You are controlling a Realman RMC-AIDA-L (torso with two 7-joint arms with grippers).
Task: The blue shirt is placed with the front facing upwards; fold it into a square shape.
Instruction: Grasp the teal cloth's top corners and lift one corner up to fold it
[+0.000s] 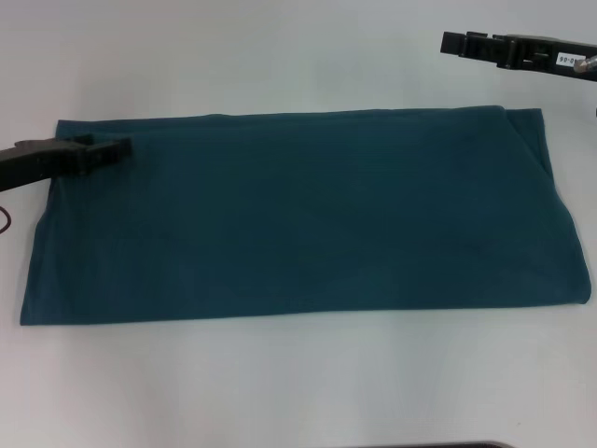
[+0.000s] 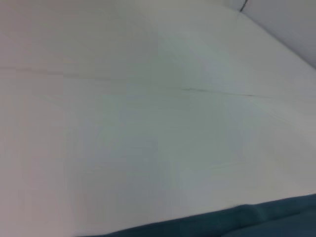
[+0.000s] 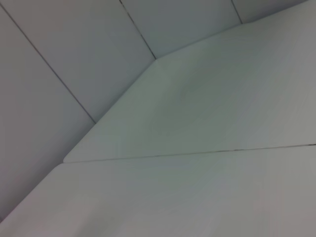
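The blue shirt [image 1: 298,215] lies on the white table [image 1: 280,383] as a long folded band, plain side up. The left gripper [image 1: 119,147] sits over its far left corner, fingers open, with no cloth visibly held. The right gripper [image 1: 451,43] hangs beyond the far right corner, clear of the cloth.

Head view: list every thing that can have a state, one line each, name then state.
blue shirt: folded into a long flat band on the table, plain side up, not yet square.
left gripper: over the shirt's far left corner.
right gripper: off the shirt, beyond its far right corner.
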